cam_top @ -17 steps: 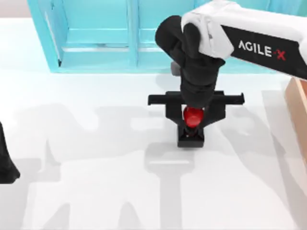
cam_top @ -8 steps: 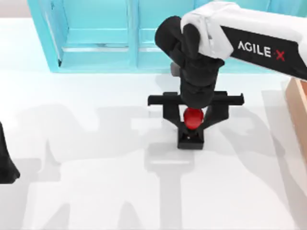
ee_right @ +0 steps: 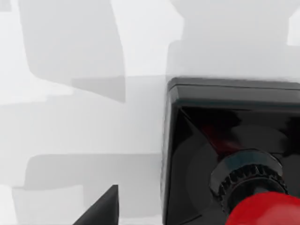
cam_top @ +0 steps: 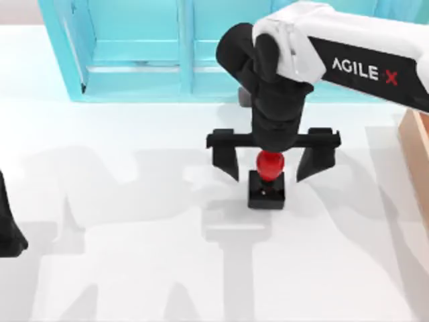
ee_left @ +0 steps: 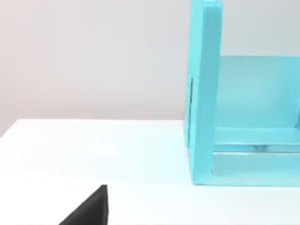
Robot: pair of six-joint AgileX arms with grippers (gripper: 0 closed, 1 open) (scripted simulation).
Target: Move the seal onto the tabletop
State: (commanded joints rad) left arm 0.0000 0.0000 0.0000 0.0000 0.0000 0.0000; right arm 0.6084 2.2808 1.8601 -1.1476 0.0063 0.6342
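The seal [cam_top: 267, 182] stands upright on the white tabletop [cam_top: 134, 235], its black square base down and its red knob on top. My right gripper [cam_top: 268, 164] hovers over it, open, one finger on each side of the knob and clear of it. In the right wrist view the seal [ee_right: 225, 154] looms close, its base resting on the tabletop [ee_right: 84, 131]. My left arm [cam_top: 8, 228] is parked at the table's left edge.
A light-blue shelf cabinet [cam_top: 154, 47] runs along the back of the table, also seen in the left wrist view [ee_left: 206, 93]. A tan wooden box [cam_top: 417, 144] sits at the right edge.
My right gripper's fingers have spread apart, letting go of the seal's knob. The seal stays standing on the tabletop.
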